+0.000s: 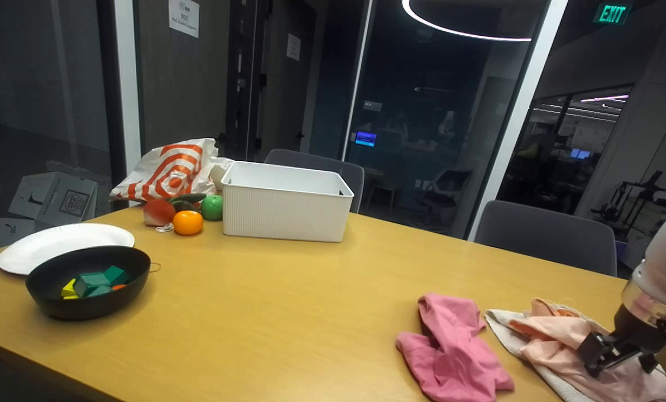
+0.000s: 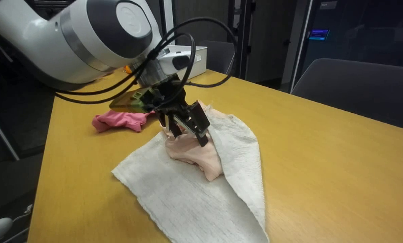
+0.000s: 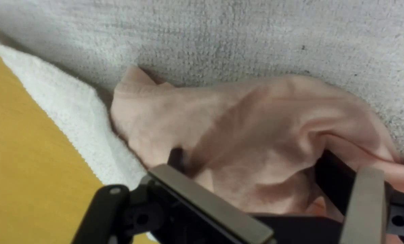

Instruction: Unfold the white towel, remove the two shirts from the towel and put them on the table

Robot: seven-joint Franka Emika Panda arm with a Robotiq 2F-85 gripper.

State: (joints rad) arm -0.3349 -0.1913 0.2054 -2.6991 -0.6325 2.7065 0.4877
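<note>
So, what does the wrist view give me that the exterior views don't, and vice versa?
Only the wrist view: small dark specks on the white towel; I can't make them out in the exterior views.

Only the exterior views: the pink shirt on the table beside the towel, and the white bin, both in both exterior views; also, in an exterior view, the black pan with coloured blocks.

Shared: the peach shirt lying on the towel, the fingers spread apart at it, and part of the table.
</note>
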